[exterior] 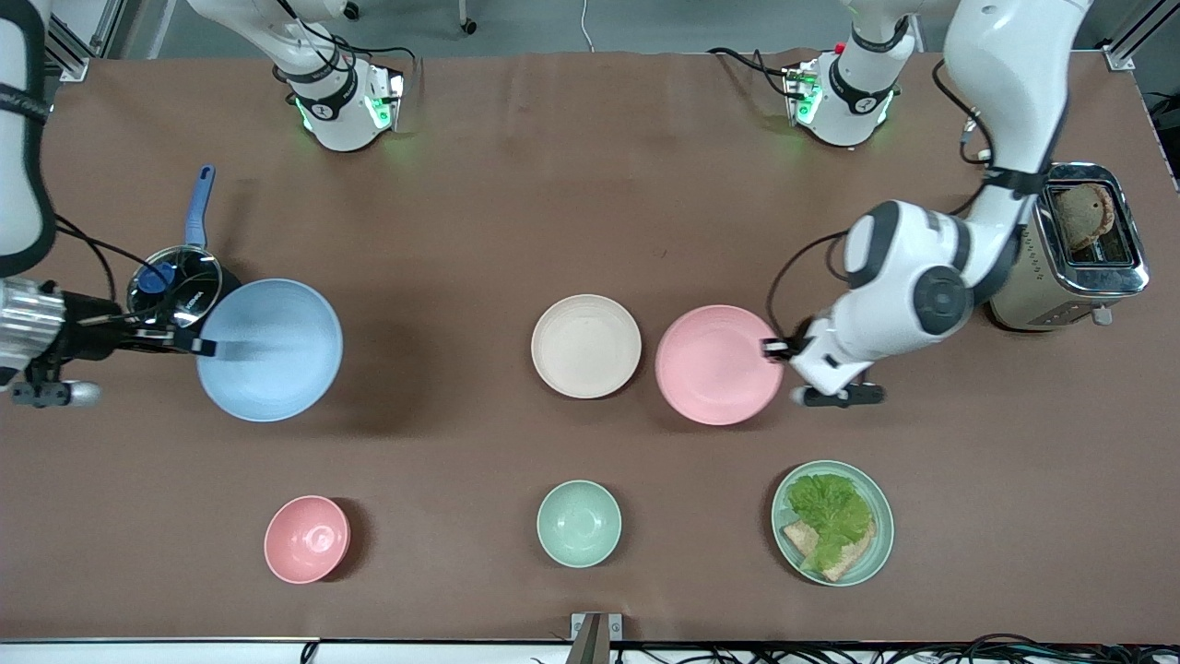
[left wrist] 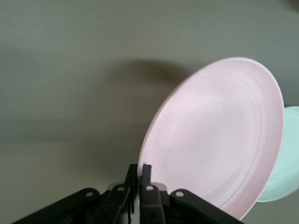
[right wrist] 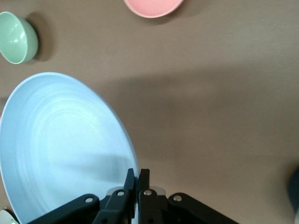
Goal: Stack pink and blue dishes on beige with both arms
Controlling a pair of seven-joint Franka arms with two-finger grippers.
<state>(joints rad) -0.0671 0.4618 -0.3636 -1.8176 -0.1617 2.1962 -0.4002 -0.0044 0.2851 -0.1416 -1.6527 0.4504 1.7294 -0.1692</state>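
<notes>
The pale blue plate (exterior: pixel 269 350) hangs above the table toward the right arm's end, casting a shadow. My right gripper (exterior: pixel 207 348) is shut on its rim; in the right wrist view the fingers (right wrist: pixel 138 173) pinch the edge of the blue plate (right wrist: pixel 60 144). The pale pink plate (exterior: pixel 719 364) is held slightly tilted beside the beige plate (exterior: pixel 586 346), which lies flat mid-table. My left gripper (exterior: pixel 772 349) is shut on the pink rim, as the left wrist view shows at the gripper (left wrist: pixel 140 170) and the pink plate (left wrist: pixel 219 135).
A lidded pot (exterior: pixel 175 281) with a blue handle sits under the right gripper. A toaster (exterior: pixel 1079 244) stands at the left arm's end. Nearer the front camera are a pink bowl (exterior: pixel 307 539), a mint bowl (exterior: pixel 578 523) and a mint plate with lettuce (exterior: pixel 832 523).
</notes>
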